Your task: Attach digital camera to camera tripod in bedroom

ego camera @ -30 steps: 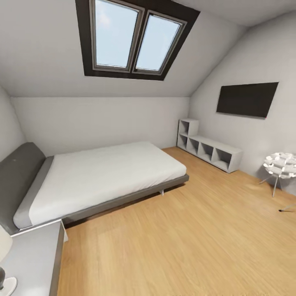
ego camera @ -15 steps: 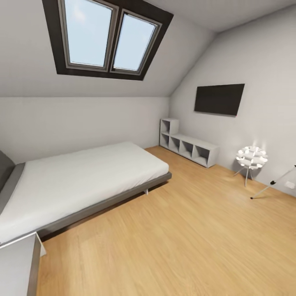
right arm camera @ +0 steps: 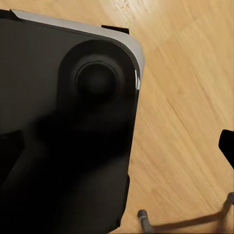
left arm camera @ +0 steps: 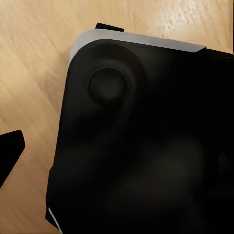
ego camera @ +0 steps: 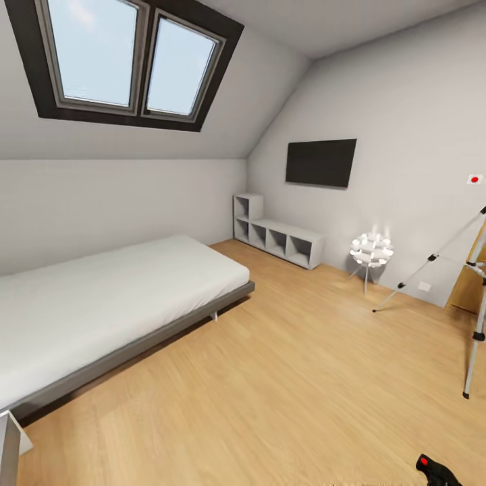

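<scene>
Head view: tripod (ego camera: 432, 259) stands at right, camera (ego camera: 435, 470) lies on floor. Camera looks small, rigid; grasp its body sides. Claw states cannot be told.

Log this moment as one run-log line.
phase: approaching | camera tripod: right of view, standing on floor | digital camera: bottom right on floor | grippers: state unclear

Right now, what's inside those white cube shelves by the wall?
The white cube shelves look empty: the open cubes show just shadowy grey insides. The deepest corners are too dark to check. A black TV hangs on the wall above them.
</scene>
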